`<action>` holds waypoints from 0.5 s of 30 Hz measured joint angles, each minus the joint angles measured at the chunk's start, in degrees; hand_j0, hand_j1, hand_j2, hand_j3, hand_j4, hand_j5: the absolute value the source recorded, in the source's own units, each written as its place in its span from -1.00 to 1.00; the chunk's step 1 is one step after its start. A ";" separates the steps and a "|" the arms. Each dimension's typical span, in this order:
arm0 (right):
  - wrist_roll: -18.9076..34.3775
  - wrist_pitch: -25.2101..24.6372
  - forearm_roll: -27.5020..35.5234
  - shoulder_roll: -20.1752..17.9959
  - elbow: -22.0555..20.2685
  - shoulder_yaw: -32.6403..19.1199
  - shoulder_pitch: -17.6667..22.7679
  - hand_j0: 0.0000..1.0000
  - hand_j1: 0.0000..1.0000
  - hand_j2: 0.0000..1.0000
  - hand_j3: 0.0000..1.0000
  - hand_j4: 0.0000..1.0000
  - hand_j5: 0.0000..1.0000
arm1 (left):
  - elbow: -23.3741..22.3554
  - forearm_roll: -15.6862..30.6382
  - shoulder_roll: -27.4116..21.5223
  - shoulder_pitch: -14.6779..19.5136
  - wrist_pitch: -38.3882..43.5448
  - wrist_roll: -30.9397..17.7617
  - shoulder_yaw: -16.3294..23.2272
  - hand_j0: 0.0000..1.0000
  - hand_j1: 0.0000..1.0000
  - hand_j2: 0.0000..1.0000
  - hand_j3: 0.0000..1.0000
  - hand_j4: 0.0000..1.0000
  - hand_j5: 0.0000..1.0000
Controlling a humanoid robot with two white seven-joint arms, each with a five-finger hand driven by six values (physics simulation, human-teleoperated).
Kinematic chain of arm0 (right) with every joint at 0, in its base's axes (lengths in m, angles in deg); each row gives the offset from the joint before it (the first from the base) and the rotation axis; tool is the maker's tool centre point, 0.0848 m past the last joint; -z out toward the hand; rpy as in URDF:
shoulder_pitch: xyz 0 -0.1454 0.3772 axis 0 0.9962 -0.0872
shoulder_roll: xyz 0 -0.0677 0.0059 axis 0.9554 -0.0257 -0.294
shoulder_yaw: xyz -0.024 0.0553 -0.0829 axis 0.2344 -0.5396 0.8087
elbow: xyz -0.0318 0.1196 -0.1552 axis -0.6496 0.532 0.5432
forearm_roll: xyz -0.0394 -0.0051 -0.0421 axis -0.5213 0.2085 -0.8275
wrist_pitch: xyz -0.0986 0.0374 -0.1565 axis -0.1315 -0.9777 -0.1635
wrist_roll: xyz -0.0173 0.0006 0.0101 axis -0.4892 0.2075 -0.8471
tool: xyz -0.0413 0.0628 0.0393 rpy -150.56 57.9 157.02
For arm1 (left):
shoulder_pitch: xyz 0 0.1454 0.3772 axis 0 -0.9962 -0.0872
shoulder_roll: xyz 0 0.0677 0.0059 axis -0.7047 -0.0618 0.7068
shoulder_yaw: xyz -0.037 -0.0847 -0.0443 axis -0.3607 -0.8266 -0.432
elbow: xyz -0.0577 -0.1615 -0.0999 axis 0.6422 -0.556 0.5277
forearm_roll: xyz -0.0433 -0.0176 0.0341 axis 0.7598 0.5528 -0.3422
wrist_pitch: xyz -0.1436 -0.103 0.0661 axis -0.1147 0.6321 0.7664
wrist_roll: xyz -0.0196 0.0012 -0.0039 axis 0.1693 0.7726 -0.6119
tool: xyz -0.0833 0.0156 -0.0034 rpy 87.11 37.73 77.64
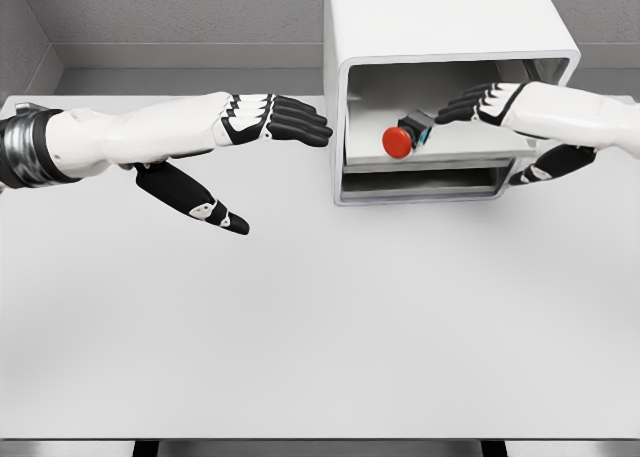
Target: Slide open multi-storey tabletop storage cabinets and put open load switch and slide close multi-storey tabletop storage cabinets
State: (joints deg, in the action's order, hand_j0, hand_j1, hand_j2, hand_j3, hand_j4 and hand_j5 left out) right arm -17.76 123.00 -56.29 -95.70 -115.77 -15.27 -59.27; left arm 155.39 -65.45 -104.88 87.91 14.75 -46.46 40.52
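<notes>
Head view looks down on a wide white counter (320, 327). The near part of it is bare and flat.

Farther in, at about nine o'clock, the left hand (262, 119) comes in on its white arm. Its black fingers (300, 122) are stretched out straight and close side by side, pointing to three o'clock. The thumb (195, 199) hangs down and away from them. This hand holds nothing and floats above the counter, near the cabinet but not touching it.

At about one o'clock sits the white storage cabinet (440, 27), a tall box with an open front. Its upper drawer (440, 157) is pulled out toward us. A lower slot (420, 182) shows under it.

On the drawer lies the load switch (405, 137), with a big red round button facing us and a dark body with a bit of blue behind it.

The right hand (490, 104) reaches in from three o'clock, inside the cabinet. Its fingers (460, 107) are loose and a little apart, just beside the back of the switch. Whether they touch it is hard to tell. Its thumb (550, 165) hangs below, in front of the cabinet's right edge.
</notes>
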 measured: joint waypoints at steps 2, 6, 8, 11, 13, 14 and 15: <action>-0.02 -0.01 0.58 -1.18 -1.92 -0.51 0.17 1.00 1.00 1.00 1.00 1.00 1.00 | 0.00 0.00 -0.02 0.00 0.00 0.00 -0.01 1.00 1.00 1.00 1.00 1.00 1.00; -0.03 0.01 1.37 -2.12 -3.88 -0.77 2.46 1.00 1.00 1.00 1.00 1.00 1.00 | 0.00 0.03 -0.05 -0.35 0.00 0.00 -0.03 1.00 1.00 1.00 1.00 1.00 1.00; 0.00 0.00 1.51 -2.43 -4.26 -0.70 4.13 1.00 1.00 1.00 1.00 1.00 1.00 | 0.00 0.05 -0.05 -0.35 0.00 0.00 -0.03 1.00 1.00 1.00 1.00 1.00 1.00; 0.00 0.02 1.56 -3.63 -4.56 -0.68 6.68 1.00 1.00 1.00 1.00 1.00 1.00 | 0.00 0.07 -0.05 -0.35 0.00 0.00 -0.02 1.00 1.00 1.00 1.00 1.00 1.00; -0.02 0.02 1.58 -4.68 -4.70 -0.68 8.26 1.00 1.00 1.00 1.00 1.00 1.00 | 0.00 0.08 -0.06 -0.35 0.00 0.00 -0.02 1.00 1.00 1.00 1.00 1.00 1.00; -0.03 0.02 1.59 -5.27 -4.75 -0.69 9.05 1.00 1.00 1.00 1.00 1.00 1.00 | 0.00 0.08 -0.06 -0.35 0.00 0.00 -0.02 1.00 1.00 1.00 1.00 1.00 1.00; -0.04 0.02 1.60 -5.74 -4.77 -0.71 9.58 1.00 1.00 1.00 1.00 1.00 1.00 | 0.00 0.08 -0.06 -0.35 0.00 0.00 -0.02 1.00 1.00 1.00 1.00 1.00 1.00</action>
State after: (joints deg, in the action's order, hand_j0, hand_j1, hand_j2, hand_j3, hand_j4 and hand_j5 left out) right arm -17.80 123.02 -54.68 -101.44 -120.54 -15.98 -49.69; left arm 155.39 -65.37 -104.93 87.56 14.75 -46.46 40.50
